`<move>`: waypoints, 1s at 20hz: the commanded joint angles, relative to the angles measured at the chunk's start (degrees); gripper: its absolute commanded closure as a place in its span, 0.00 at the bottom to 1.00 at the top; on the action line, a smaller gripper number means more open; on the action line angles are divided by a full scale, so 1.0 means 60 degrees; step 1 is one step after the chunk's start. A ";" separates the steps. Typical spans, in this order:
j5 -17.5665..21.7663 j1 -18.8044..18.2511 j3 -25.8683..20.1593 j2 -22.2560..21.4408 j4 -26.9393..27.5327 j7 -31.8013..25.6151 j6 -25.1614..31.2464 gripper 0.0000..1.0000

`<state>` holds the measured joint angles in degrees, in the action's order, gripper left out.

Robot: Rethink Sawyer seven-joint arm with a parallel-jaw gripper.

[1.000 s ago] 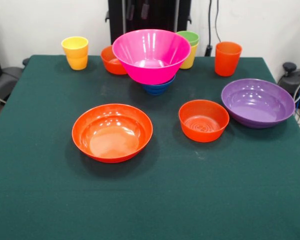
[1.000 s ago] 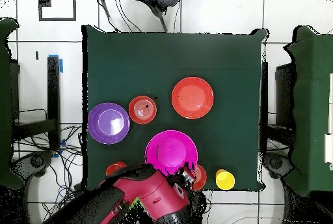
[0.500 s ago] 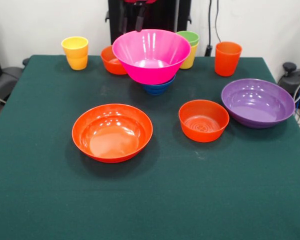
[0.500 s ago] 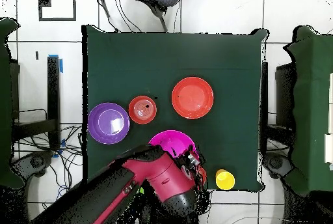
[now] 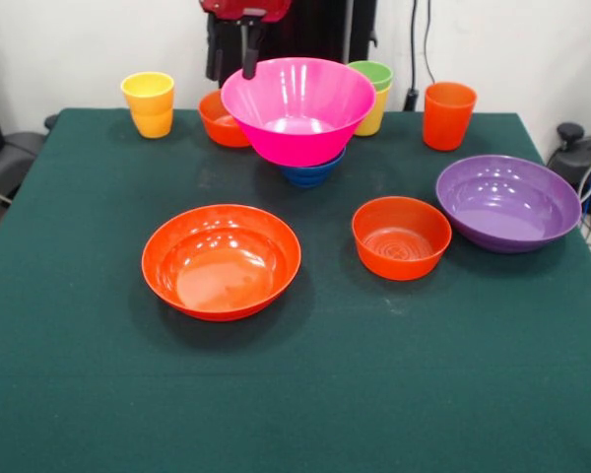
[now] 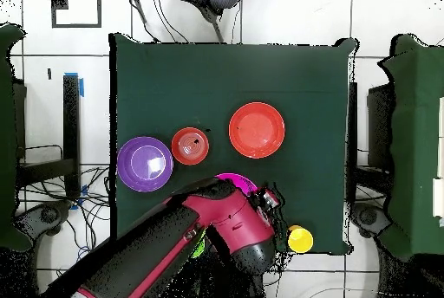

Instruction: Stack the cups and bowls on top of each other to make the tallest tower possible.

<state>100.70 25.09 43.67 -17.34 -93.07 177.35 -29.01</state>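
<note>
The gripper (image 5: 246, 49), which is open, hangs above the rim of the pink bowl (image 5: 297, 106); it should move over the small orange bowl and descend vertically, clear of the pink rim.

No readable text or labels.

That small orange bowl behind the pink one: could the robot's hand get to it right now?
Probably yes. The hand hangs just above the rim of the pink bowl, with the wrist over the small orange bowl. The pink bowl crowds one side, so there is little room there.
</note>
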 commanded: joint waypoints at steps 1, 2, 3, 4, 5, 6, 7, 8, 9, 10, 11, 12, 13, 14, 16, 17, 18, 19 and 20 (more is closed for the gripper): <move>-0.0363 -0.0431 -0.1864 0.0345 0.0729 0.0360 -0.0357 0.00; -0.0419 -0.0524 -0.1911 0.0294 0.0717 0.0197 -0.0319 0.00; -0.0475 -0.0617 -0.1959 0.0242 0.0706 0.0033 -0.0281 0.00; -0.0519 -0.0673 -0.1985 0.0208 0.0687 -0.0035 -0.0245 0.00; -0.0565 -0.0731 -0.2000 0.0189 0.0713 -0.0075 -0.0190 0.00; -0.0592 -0.0775 -0.2022 0.0180 0.0727 -0.0117 -0.0140 0.00; -0.0619 -0.0820 -0.2044 0.0171 0.0742 -0.0158 -0.0089 0.00; -0.0642 -0.0852 -0.2062 0.0156 0.0739 -0.0185 -0.0065 0.00; -0.0652 -0.0894 -0.2079 0.0123 0.0757 -0.0150 -0.0092 0.00; -0.0675 -0.0930 -0.2106 0.0086 0.0745 -0.0167 -0.0084 0.00; -0.0690 -0.0955 -0.2124 0.0072 0.0762 -0.0157 -0.0059 0.00; -0.0724 -0.0964 -0.2139 0.0052 0.0755 -0.0152 -0.0027 0.00; -0.0845 -0.1022 -0.2200 -0.0025 0.0730 -0.0287 0.0071 0.00; -0.0920 -0.1079 -0.2263 -0.0084 0.0721 -0.0428 0.0125 0.00; -0.1060 -0.1180 -0.2366 -0.0189 0.0707 -0.0632 0.0232 0.00; -0.1088 -0.1169 -0.2355 -0.0177 0.0718 -0.0537 0.0281 0.00; -0.1108 -0.1172 -0.2362 -0.0169 0.0723 -0.0516 0.0312 0.00; -0.1112 -0.1150 -0.2343 -0.0116 0.0756 -0.0436 0.0367 0.00; -0.1080 -0.1113 -0.2317 -0.0078 0.0790 -0.0324 0.0364 0.00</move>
<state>98.51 18.95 40.81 -18.42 -92.90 177.35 -29.00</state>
